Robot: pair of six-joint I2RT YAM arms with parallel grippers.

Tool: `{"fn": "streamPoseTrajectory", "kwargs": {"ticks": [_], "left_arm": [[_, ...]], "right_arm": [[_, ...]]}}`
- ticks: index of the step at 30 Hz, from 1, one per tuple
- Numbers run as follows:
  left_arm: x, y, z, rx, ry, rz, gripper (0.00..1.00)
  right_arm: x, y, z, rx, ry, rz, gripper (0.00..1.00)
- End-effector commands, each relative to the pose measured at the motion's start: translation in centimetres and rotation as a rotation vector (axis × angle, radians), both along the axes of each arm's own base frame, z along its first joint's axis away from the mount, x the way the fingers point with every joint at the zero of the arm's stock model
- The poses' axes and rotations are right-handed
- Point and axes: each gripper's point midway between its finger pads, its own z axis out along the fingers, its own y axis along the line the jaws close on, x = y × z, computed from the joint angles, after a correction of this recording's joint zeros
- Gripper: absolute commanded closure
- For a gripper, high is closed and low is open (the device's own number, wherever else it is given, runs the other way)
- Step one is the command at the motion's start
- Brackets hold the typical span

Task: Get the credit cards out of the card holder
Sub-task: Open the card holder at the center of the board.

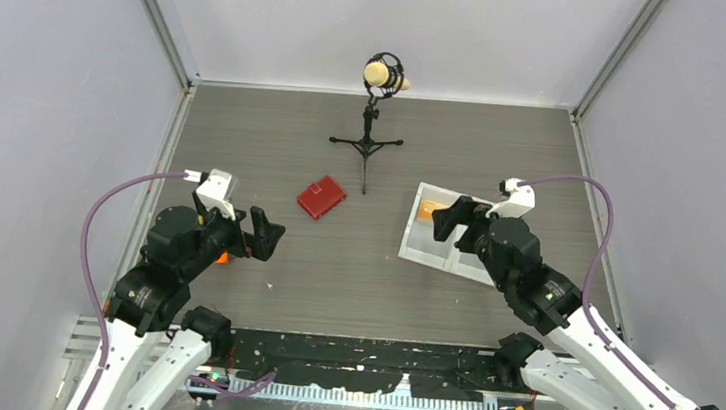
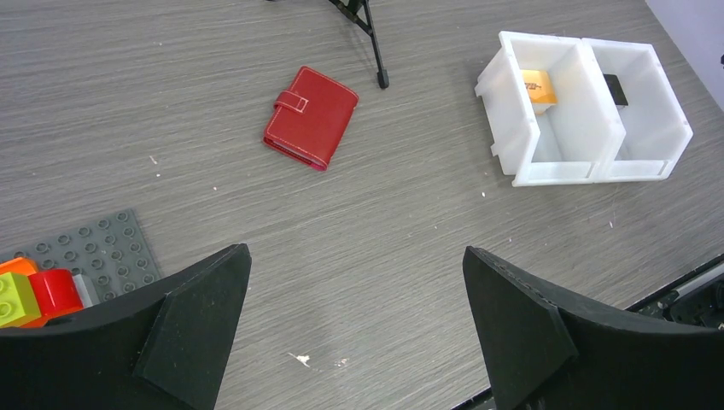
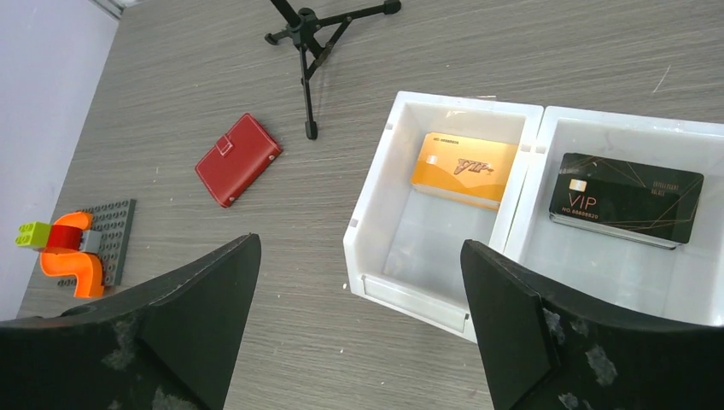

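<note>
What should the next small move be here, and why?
Probably bring the right gripper left and down toward the holder. The holder lies closed with no cards showing, and both grippers are open and empty, so nothing has been started yet. The left one looks nearer to it, but the right gripper, which hangs by the tray, is already moving.

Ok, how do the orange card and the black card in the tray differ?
The orange card sits in the left compartment of the tray, the black card in the right. The orange card is plain with a dark logo; the black card carries thin gold lines. Both read VIP.
</note>
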Motion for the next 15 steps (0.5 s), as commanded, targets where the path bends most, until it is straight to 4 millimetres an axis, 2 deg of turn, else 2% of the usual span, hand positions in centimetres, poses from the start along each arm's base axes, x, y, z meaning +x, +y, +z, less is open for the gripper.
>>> {"fn": "streamPoseTrajectory", "kwargs": {"ticks": [1, 11, 15], "left_arm": [[0.2, 0.0, 0.9, -0.02, -0.033, 0.008, 0.0], [0.0, 0.4, 0.8, -0.013, -0.021, 0.027, 0.0], [-0.5, 0.2, 0.4, -0.038, 0.012, 0.024, 0.0]], "right_arm": [[0.8, -0.1, 2.2, 0.05, -0.02, -0.054, 0.05], [1.9, 1.4, 2.4, 0.065, -0.01, -0.038, 0.05], [2.9, 3.8, 2.1, 0.033, -0.017, 0.056, 0.04]]}}
